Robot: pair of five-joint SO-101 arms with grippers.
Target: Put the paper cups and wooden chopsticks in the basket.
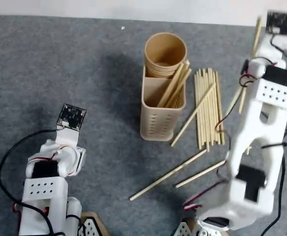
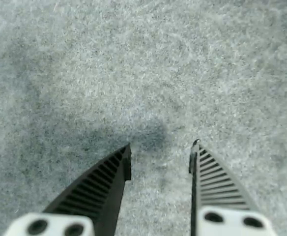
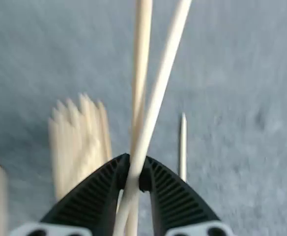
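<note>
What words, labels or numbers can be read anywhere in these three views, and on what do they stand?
None. The basket, paper cups and chopsticks are plain; the dark board on each arm's wrist carries marks too small to read.

Left arm (image 1: 41, 189) and right arm (image 1: 273, 94) were white shells, hole grids, black servos and cables; fingers (image 2: 104, 189) ribbed black.

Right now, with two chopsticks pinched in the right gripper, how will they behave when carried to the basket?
The chopsticks look thin, straight and stiff, so they probably won't bend. They cross each other in the right gripper, so they may scissor or swivel. A long stretch juts past the grip, so a bump on the basket could lever them loose.
</note>
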